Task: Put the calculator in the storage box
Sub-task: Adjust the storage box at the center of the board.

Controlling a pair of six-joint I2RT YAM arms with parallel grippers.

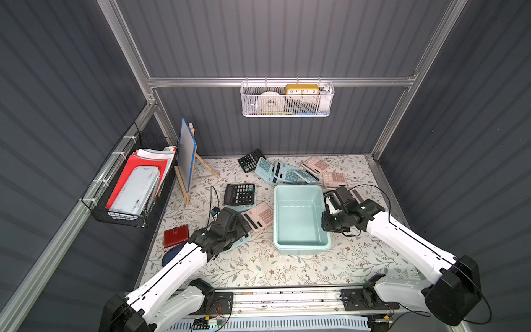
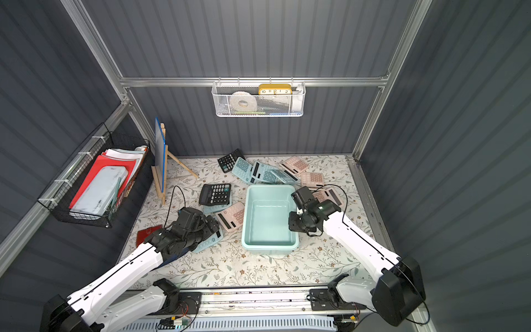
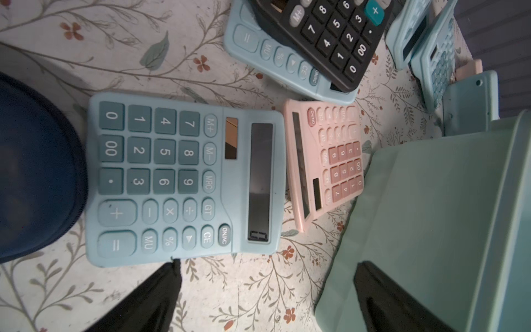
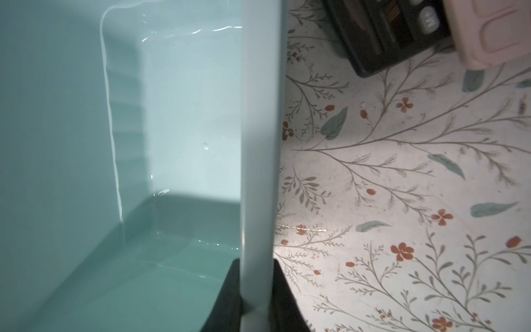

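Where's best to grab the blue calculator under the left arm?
Probably from above with the open left tool, pinching the blue calculator across its two bare side edges: it lies flat, and the navy pouch and pink calculator crowd its ends.

The flower-patterned desk (image 1: 258, 270) bears the storage box (image 1: 300, 247), its rim clamped in the right pincer (image 4: 255, 276). A blue calculator (image 3: 178, 178) lies just beside the left pincer (image 3: 267, 267), with a pink calculator (image 3: 324, 161) beyond it and a dark blue pouch (image 3: 37, 172) at its other end. A heap of calculators (image 1: 287, 172) lies past the box.
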